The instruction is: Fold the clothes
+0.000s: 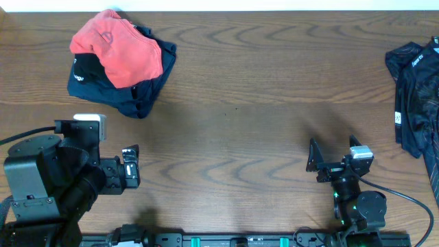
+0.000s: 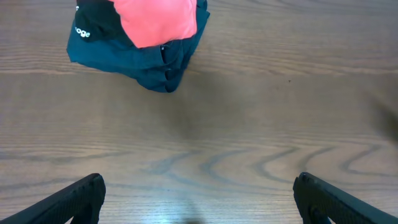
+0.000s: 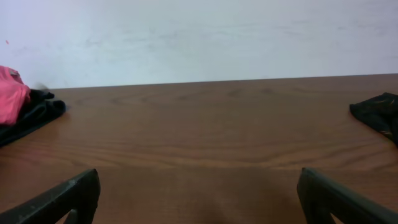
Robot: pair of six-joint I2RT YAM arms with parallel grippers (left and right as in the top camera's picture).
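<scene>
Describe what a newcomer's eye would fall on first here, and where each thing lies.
The orange-red garment stands out, crumpled atop a navy garment at the far left of the table. A dark garment lies bunched at the right edge. Near the front, the left gripper and right gripper have jaws open and empty.

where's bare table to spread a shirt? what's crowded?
Biggest free patch: the middle of the table, between the clothes pile far left and the dark garment at the right edge. The near strip between the left fingers and right fingers, both open, is bare too. Crowded: far-left corner and right edge.
</scene>
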